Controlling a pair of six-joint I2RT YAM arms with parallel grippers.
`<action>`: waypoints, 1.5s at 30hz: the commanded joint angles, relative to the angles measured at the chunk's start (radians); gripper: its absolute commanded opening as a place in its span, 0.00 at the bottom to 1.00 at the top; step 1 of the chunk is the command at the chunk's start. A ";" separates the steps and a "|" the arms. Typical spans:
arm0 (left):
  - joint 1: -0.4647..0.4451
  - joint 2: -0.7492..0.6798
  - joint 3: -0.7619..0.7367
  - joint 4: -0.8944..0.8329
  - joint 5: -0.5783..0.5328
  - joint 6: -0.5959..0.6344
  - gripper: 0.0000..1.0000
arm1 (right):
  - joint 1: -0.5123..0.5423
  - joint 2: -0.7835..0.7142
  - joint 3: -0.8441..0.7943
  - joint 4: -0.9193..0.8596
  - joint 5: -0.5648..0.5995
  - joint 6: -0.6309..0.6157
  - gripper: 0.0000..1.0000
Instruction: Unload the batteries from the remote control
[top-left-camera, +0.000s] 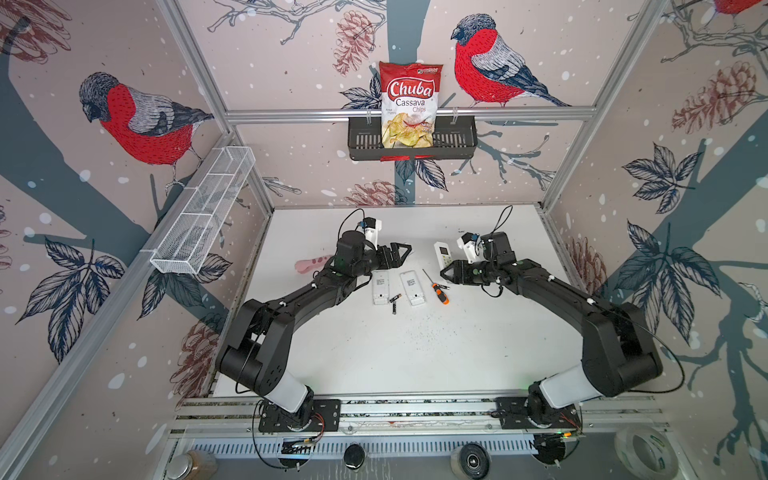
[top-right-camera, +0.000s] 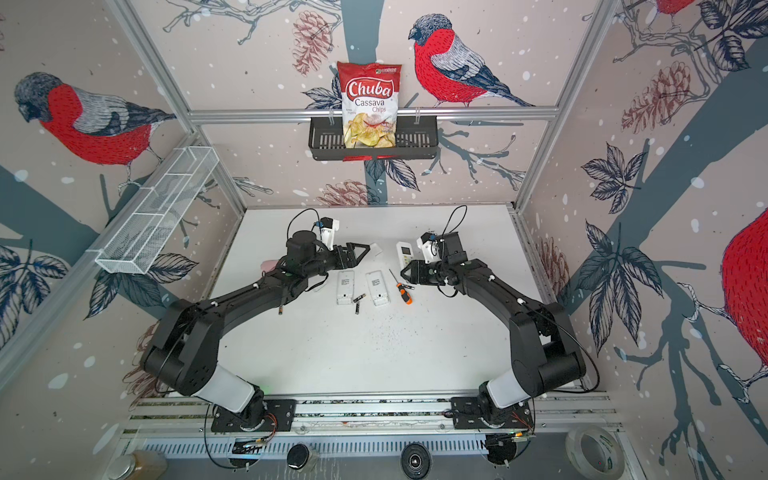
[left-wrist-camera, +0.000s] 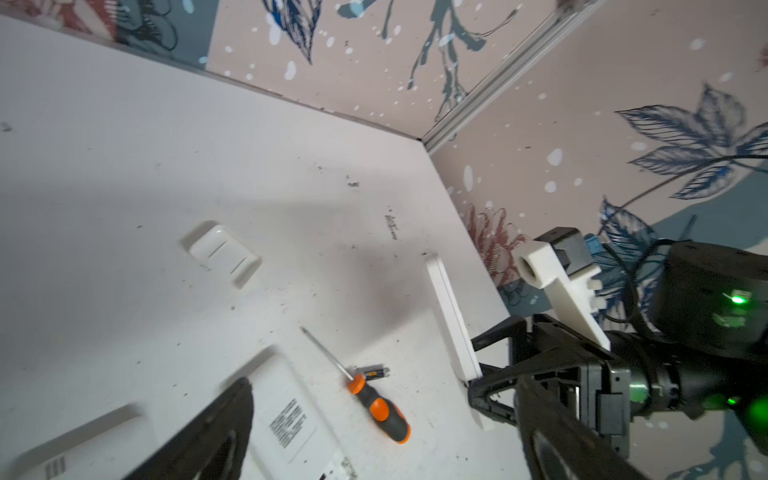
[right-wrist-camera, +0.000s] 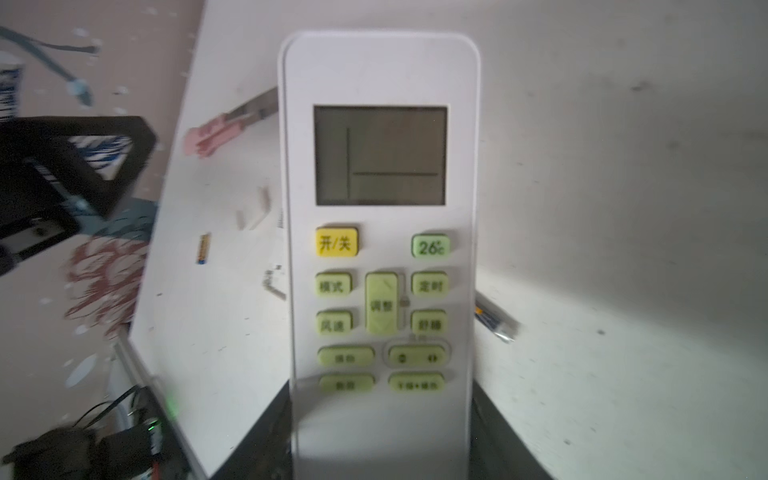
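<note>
The right gripper is clamped on the bottom end of a remote. Its jaws are half-closed across the remote's width, and it seems to hold the remote clear of the table. The remote's long axis runs straight out from the jaws toward the back wall. Its button face is turned up, so the back, where I'd expect the battery bay, faces down and away. I can't tell whether cells are inside.

The left gripper hangs wide and empty just to the remote's left, near but not touching. It is the only free one to come in at that hidden back. Loose batteries lie on the table between two other remotes, which are face down. Another lies beside the screwdriver.
</note>
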 joint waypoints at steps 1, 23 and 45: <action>0.018 -0.017 -0.049 0.224 0.112 -0.080 0.96 | 0.000 -0.012 0.004 0.142 -0.238 0.025 0.36; 0.097 0.212 -0.157 1.109 0.390 -0.548 0.90 | 0.037 0.128 0.081 0.381 -0.599 0.117 0.36; 0.114 0.323 -0.056 1.073 0.399 -0.512 0.89 | 0.060 0.212 0.140 0.380 -0.632 0.120 0.36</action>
